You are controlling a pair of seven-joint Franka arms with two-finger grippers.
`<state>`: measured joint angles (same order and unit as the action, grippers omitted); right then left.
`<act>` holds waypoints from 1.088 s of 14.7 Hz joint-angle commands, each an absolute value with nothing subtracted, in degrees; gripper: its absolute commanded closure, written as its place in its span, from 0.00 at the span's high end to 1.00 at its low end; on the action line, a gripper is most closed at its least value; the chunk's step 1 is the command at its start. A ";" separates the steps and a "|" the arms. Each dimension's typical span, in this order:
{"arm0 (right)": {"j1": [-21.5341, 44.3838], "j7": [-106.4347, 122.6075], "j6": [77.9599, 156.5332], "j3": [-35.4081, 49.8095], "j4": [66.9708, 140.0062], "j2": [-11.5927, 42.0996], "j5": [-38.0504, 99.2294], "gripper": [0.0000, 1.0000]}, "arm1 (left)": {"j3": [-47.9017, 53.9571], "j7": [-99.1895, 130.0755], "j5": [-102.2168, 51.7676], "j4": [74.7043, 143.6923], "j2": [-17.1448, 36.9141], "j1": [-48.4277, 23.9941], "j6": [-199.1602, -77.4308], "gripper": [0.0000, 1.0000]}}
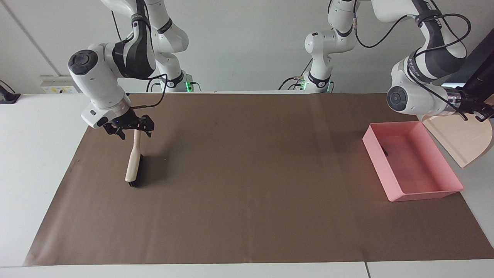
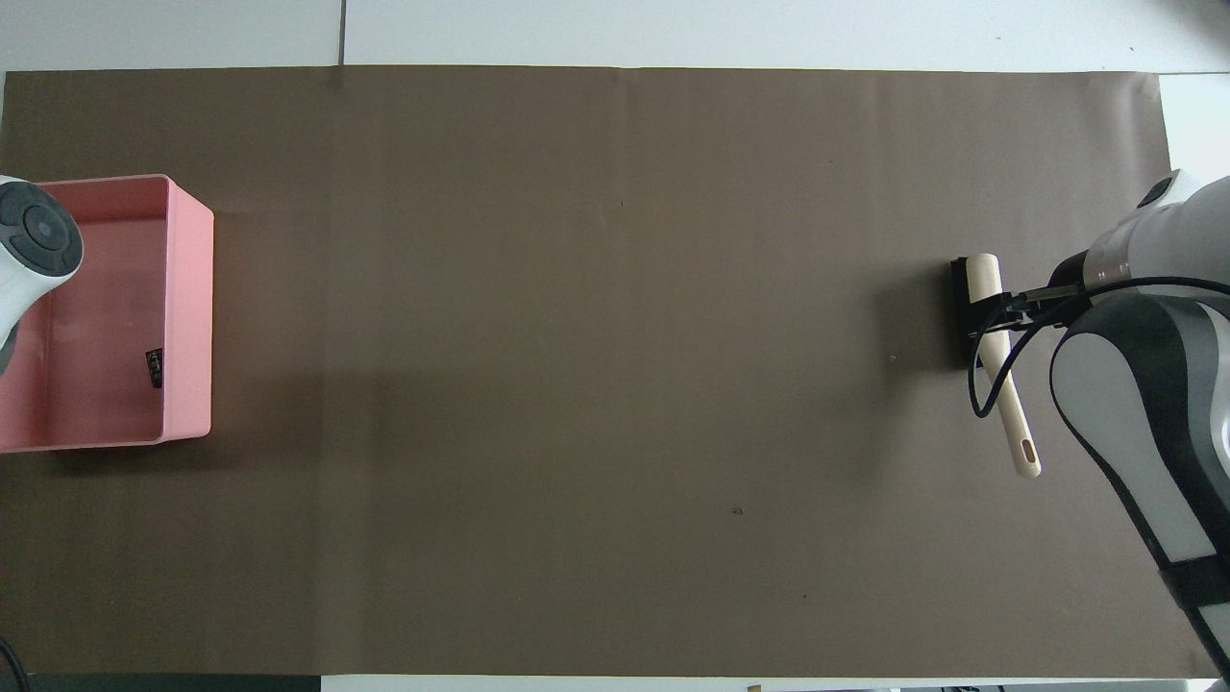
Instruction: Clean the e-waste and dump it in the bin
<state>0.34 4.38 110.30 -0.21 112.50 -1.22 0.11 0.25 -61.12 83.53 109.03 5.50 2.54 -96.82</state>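
A small dark piece of e-waste (image 1: 385,150) (image 2: 154,368) lies in the pink bin (image 1: 424,194) (image 2: 189,308), against the wall nearest the table's middle. My left gripper (image 1: 477,109) is shut on the handle of the cream dustpan (image 1: 461,137), which hangs tilted just past the bin at the left arm's end of the table. My right gripper (image 1: 131,129) (image 2: 996,309) is open and hovers well above the brush (image 1: 134,162) (image 2: 995,356). The brush lies flat on the paper, bristles pointing toward the bin's end of the table.
Brown paper (image 1: 247,185) covers most of the white table. Bin and brush sit at opposite ends of it. A black object (image 1: 7,96) rests on the table past the right arm's end.
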 commanded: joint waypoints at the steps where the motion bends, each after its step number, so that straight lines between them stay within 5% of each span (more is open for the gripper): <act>1: 0.79 2.99 109.16 0.00 108.12 -2.02 -2.02 1.00 | 0.17 -62.74 84.03 108.37 3.35 1.49 -95.80 0.00; 9: -0.35 -10.01 85.80 -0.79 88.17 -1.32 0.08 1.00 | 0.26 -74.27 59.19 108.02 -2.81 1.14 -99.22 0.00; 16: -1.76 -9.84 85.87 -0.70 88.50 -1.49 1.76 1.00 | 0.26 -73.57 39.04 113.80 -3.08 -8.59 -107.73 0.00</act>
<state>-1.12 -9.37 86.40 -1.14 89.24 -1.86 1.00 0.97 -73.84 41.50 109.61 -2.11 -4.22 -104.16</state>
